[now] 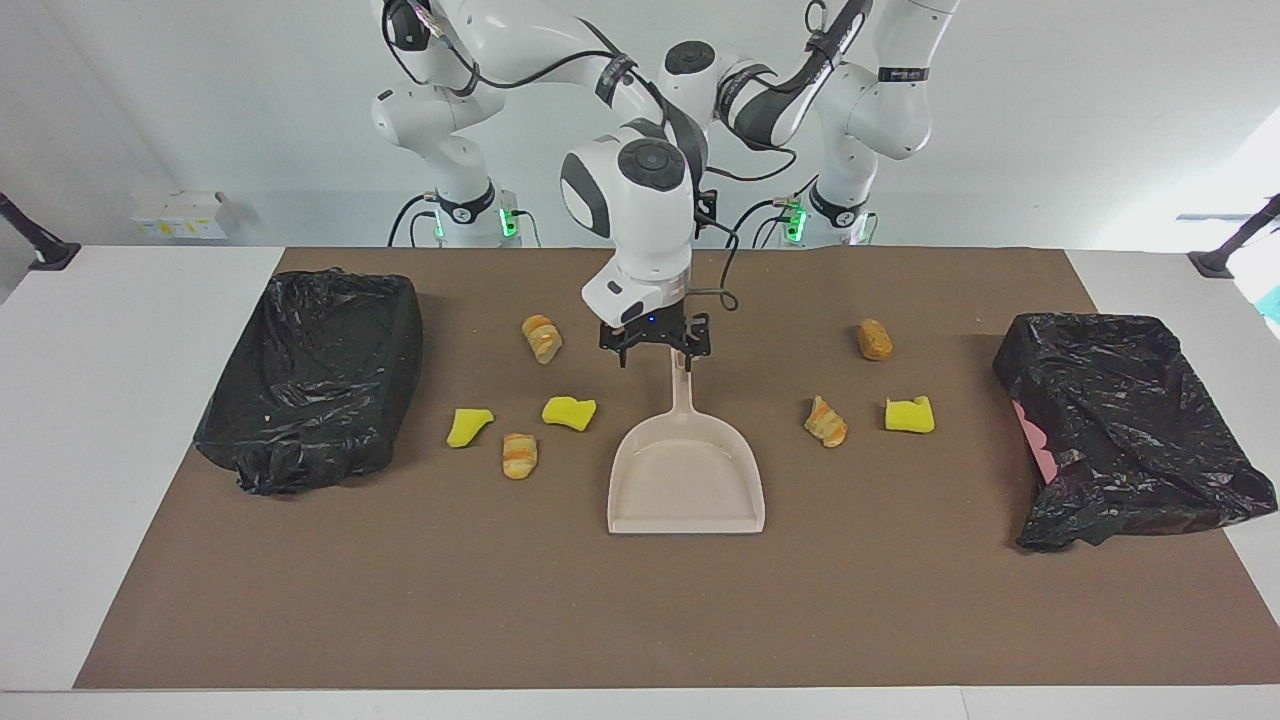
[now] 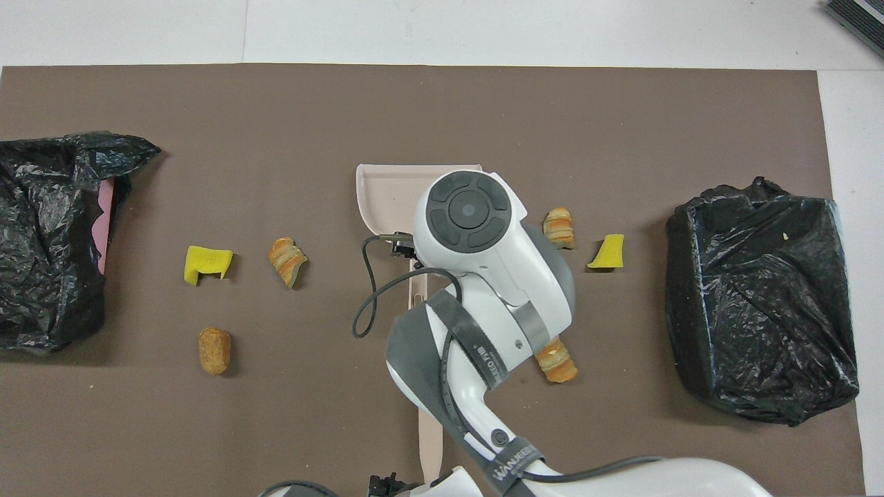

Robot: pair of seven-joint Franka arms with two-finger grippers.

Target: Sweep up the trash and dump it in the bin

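Right gripper [image 1: 655, 345] over dustpan [image 1: 686, 470] handle end, fingers spread, nothing held. Left gripper [image 2: 384, 485] barely visible at robots' edge beside brush [image 2: 429, 442]; log-consistent open stance, holds nothing.

Trash on brown mat [image 1: 640, 620]: four pieces toward right arm's end, bread lump [image 1: 541, 338], yellow sponge [image 1: 569, 412], yellow sponge wedge [image 1: 468, 426], striped lump [image 1: 519, 455]. Three toward left arm's end: tan lump [image 1: 875, 339], striped bread piece [image 1: 826, 421], yellow chunk [image 1: 909, 414].

Black-lined bin [image 1: 312, 375] at right arm's end, second black-lined bin [image 1: 1125, 425] at left arm's end.

mat [image 1: 900, 620]: brown, covers the white table [image 1: 100, 400]
cable [image 2: 366, 304]: black loop, over the mat
wall box [image 1: 180, 214]: white, near the table's edge
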